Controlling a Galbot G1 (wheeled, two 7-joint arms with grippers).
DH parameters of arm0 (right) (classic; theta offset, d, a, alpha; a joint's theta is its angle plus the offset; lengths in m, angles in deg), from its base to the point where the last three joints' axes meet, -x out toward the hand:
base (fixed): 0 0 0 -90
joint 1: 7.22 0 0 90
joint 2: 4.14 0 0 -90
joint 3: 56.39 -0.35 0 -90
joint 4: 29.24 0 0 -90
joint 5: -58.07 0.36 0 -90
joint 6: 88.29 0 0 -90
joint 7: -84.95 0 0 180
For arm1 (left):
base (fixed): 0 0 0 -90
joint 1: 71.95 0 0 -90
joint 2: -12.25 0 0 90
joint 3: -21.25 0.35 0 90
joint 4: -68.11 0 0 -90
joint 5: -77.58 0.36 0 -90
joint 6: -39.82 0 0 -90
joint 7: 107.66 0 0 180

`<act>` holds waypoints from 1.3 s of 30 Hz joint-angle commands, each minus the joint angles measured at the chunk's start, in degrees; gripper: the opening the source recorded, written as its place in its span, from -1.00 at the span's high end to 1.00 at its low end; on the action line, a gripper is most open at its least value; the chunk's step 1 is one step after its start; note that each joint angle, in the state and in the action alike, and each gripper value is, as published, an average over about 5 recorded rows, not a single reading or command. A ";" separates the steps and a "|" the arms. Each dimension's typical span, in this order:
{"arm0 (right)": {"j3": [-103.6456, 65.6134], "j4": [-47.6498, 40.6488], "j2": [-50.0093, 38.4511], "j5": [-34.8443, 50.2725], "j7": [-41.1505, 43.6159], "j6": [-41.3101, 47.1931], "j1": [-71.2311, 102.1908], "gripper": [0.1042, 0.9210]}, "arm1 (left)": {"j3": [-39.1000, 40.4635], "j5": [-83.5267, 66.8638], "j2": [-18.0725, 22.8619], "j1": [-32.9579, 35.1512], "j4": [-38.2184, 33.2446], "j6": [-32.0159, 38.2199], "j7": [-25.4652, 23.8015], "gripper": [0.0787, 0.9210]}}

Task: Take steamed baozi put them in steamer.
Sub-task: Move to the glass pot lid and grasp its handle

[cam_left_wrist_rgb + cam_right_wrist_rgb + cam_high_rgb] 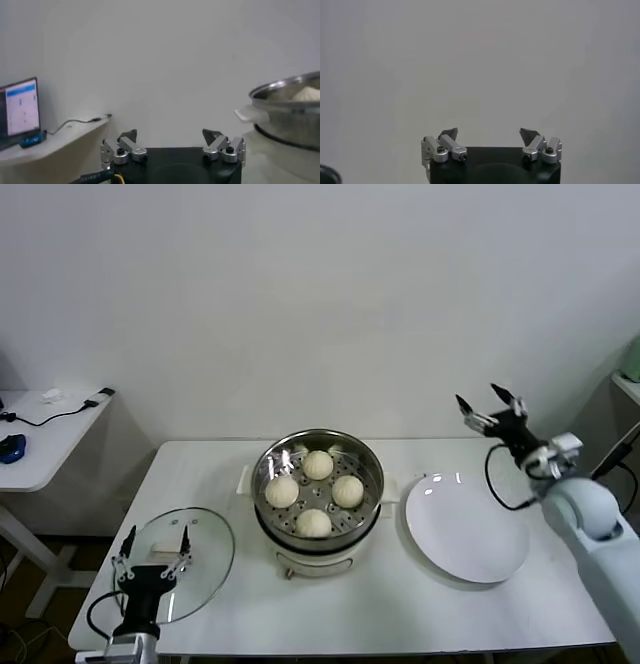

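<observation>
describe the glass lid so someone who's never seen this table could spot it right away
On the white table, look toward the robot's left of the central steel steamer. The glass lid lies flat near the front edge, under the open left gripper. Unlike the opaque white plate on the other side, it is see-through.

I'm looking down on a white table (560, 624) with three things resting on it. The steamer (318, 484) sits mid-table, well apart from both pincers, between them. The round glass lid (180, 562) lies flat near the table's front corner, right under my left gripper (152, 549). The flat white plate (465, 527) lies just beside the steamer, on the side of my right gripper (490, 406), nearer me than that pincer. A second, smaller white side table (45, 446) stands beyond the left gripper's side, carrying a cable (60, 415).
</observation>
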 commanded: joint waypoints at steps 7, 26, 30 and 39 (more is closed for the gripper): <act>-16.95 4.02 15.14 -5.21 -0.33 -11.98 30.77 -0.76 | -0.59 18.24 -2.33 -0.31 5.37 7.11 8.95 -0.77; -9.87 4.38 20.07 -6.90 -3.09 -11.12 31.61 -0.76 | -3.03 59.98 -12.68 -2.39 26.20 3.76 27.19 -0.77; -9.69 5.09 20.40 -7.81 -3.10 -10.45 31.49 -0.76 | -3.02 62.23 -11.95 -4.88 28.00 3.22 26.35 -0.77; -9.85 5.79 21.48 -8.54 -2.91 -10.27 32.46 -0.76 | -2.38 65.99 -10.18 -9.94 32.02 1.75 23.09 -0.77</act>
